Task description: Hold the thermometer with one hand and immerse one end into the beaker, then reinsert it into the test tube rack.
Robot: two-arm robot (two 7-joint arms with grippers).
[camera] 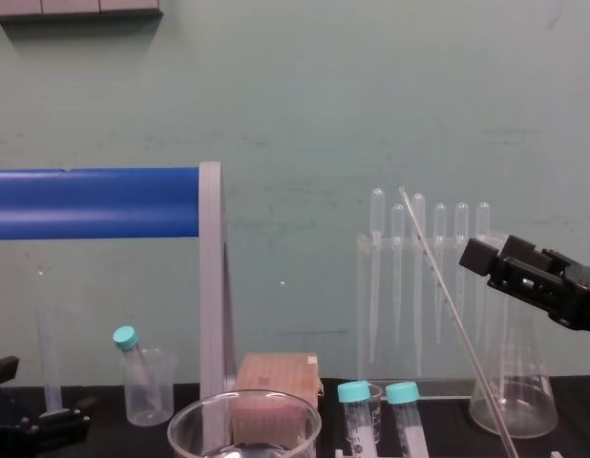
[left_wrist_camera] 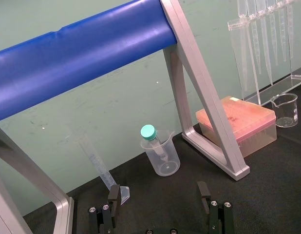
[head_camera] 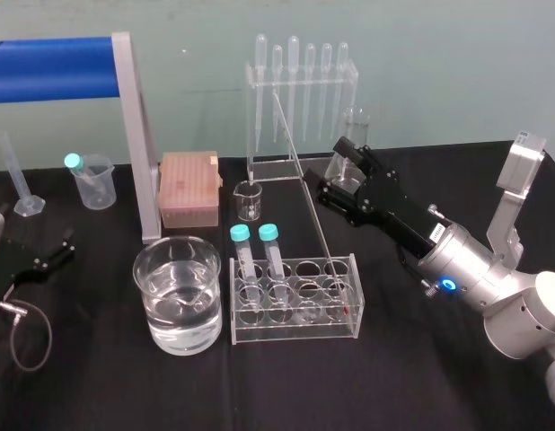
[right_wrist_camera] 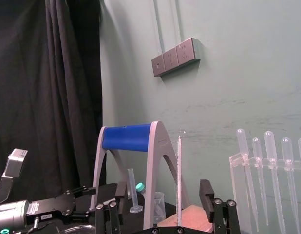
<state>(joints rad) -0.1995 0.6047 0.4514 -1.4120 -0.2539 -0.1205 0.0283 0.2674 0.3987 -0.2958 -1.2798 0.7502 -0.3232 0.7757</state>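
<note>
As nothing grips it, thermometer (head_camera: pixel 309 193): in rack (head_camera: pixel 294 338)
Right gripper (head_camera: pixel 331 175): spread, behind rack
Left gripper (head_camera: pixel 62 250): spread, left of rack
Risk: skewed pinch snaps glass

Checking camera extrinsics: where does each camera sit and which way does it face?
Head: high, looking down at the test tube rack and beaker; left gripper at left, right gripper at right.
Chest: low, looking level at the back wall; right gripper near the thermometer.
Left wrist: on the left arm, facing the blue-barred frame; its open gripper shows.
Right wrist: on the right arm, facing the thermometer; its open gripper shows.
Shared: head and chest both show thermometer and beaker.
</note>
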